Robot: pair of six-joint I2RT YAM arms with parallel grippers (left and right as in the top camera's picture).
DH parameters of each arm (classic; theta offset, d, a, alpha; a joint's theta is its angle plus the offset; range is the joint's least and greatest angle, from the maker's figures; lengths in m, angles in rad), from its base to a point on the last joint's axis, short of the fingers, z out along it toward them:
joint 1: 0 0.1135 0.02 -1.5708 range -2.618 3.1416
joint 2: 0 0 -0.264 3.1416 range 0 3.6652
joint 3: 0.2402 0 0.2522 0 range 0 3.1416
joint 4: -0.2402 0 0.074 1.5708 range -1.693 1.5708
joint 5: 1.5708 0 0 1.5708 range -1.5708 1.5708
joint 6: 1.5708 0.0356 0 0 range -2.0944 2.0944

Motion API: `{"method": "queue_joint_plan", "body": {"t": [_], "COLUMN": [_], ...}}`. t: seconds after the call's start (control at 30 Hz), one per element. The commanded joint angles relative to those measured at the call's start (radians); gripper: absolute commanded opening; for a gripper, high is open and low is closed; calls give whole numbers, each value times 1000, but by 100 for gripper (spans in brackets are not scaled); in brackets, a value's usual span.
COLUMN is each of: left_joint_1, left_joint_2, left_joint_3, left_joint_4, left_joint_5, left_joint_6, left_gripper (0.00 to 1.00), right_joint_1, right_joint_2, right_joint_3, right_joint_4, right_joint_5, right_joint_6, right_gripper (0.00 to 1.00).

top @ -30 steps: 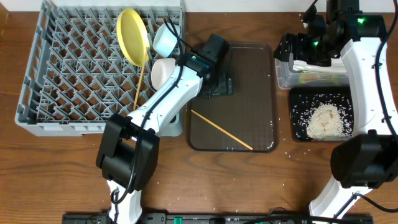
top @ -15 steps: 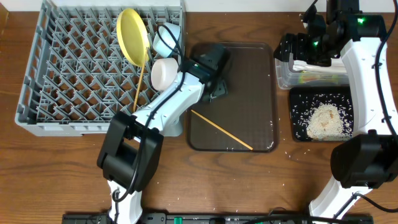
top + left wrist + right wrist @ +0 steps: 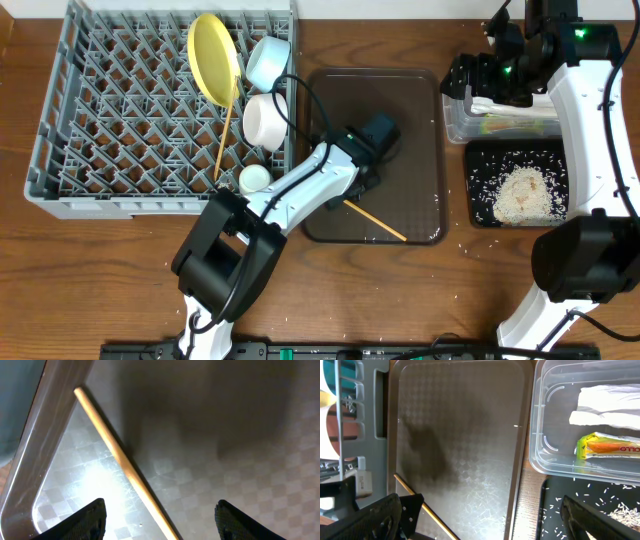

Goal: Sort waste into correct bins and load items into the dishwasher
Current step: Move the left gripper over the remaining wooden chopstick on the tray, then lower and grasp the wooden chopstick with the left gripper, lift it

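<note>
My left gripper (image 3: 352, 192) is open and low over the dark brown serving tray (image 3: 400, 100), its fingers (image 3: 161, 507) either side of a thin wooden chopstick (image 3: 120, 460) that lies flat on it (image 3: 378, 223). A second chopstick (image 3: 226, 135), the yellow plate (image 3: 213, 58), light blue bowl (image 3: 268, 62), white bowl (image 3: 265, 118) and small white cup (image 3: 254, 178) sit in the grey dish rack (image 3: 100, 100). My right gripper (image 3: 482, 80) is open and empty (image 3: 490, 510). The clear tub (image 3: 555, 425) holds the white napkin (image 3: 615, 405) and yellow-green wrapper (image 3: 610, 449). Rice (image 3: 520, 192) lies in the black tray (image 3: 480, 150).
The serving tray's raised rim (image 3: 35, 460) runs close beside the chopstick's end. A few rice grains lie on the wooden table (image 3: 460, 250) between the serving tray and the black tray. The right arm stands at the far right.
My left arm has swung from the tray's upper left, by the rack, down to the chopstick on the tray. The white cup has come into view. The right arm has not moved.
</note>
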Motion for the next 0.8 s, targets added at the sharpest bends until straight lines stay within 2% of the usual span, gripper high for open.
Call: {"method": "queue_joint_plan", "body": {"t": [0.0,0.53,0.77], "left_joint_1": [-4,-5,-5], "left_joint_2": [11,13,41], "left_joint_3": [-21,-118,-123], "left_joint_4": [16,135,135], "left_joint_5": [-31,-30,1], "left_joint_6": [-64,-99,-116], "left_gripper": [72,71,66], "right_joint_1": [21,21,21], "right_joint_2": [-4,-4,-4], "right_joint_3": [0,0,0], "right_joint_4": [0,0,0], "right_joint_5": [-3,-3,-3], "right_joint_6": [2,2,2], "right_gripper": [99,99,99]}}
